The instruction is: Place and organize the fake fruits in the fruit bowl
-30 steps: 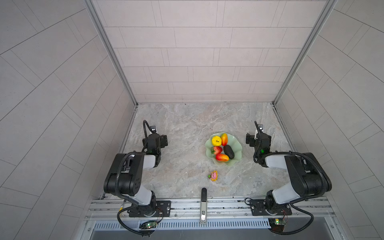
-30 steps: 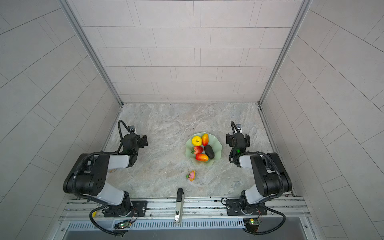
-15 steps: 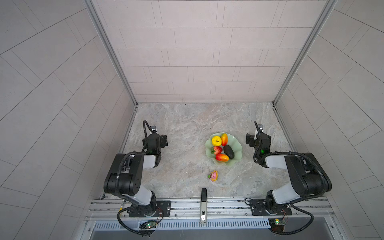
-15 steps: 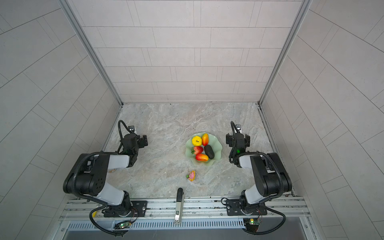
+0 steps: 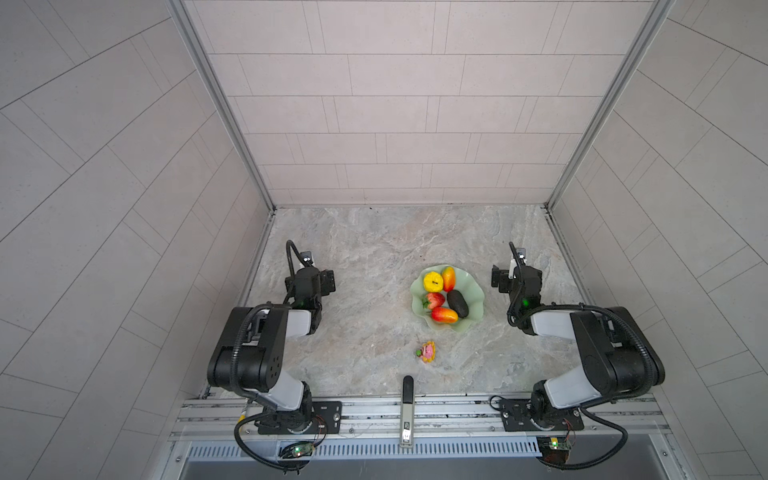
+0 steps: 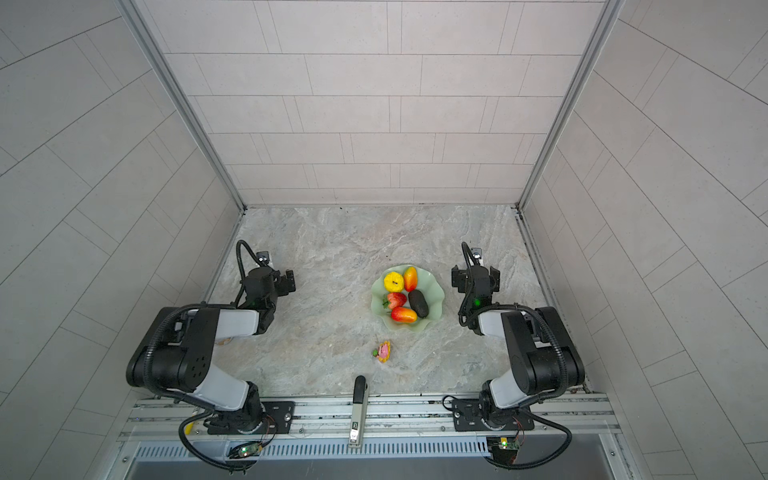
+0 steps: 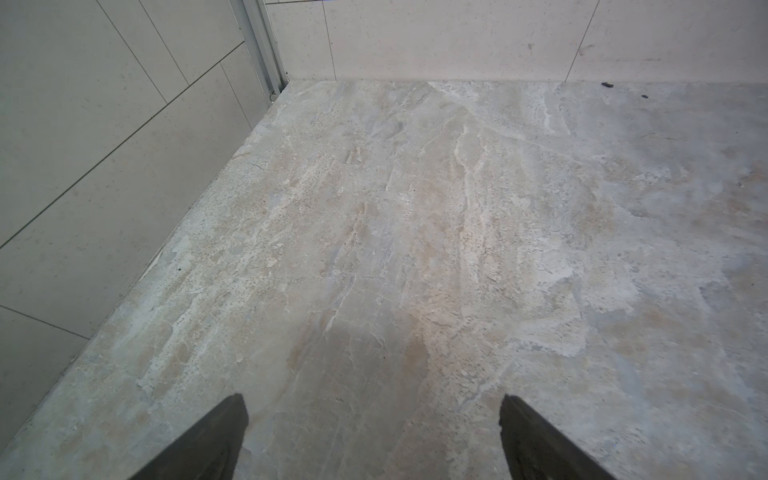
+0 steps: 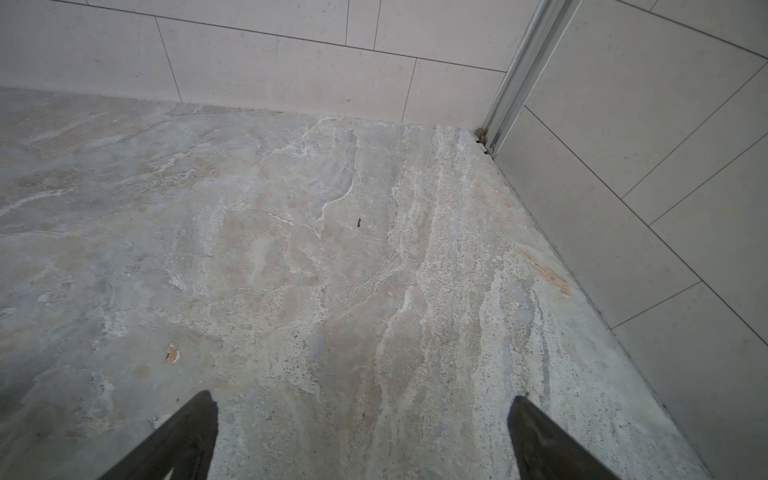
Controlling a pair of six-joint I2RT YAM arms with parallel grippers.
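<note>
The pale green fruit bowl point(image 5: 474, 293) point(image 6: 437, 291) sits right of the table's middle in both top views. Inside it lie the fake fruits: a lumpy yellow one point(image 5: 432, 281), two red-yellow mangoes point(image 5: 448, 278) point(image 5: 444, 315), a strawberry point(image 5: 434, 300) and a dark oval point(image 5: 458, 303). My left gripper point(image 5: 321, 283) point(image 7: 372, 401) stands open over bare marble, far left of the bowl. Just right of the bowl, my right gripper point(image 5: 515, 279) point(image 8: 365, 397) is open too, with nothing between its fingers. Neither wrist view shows the bowl or any fruit.
A small pink-and-yellow trinket point(image 5: 427, 351) lies on the marble in front of the bowl. A black-handled tool point(image 5: 407, 390) rests at the front rail. Tiled walls close in the table on three sides.
</note>
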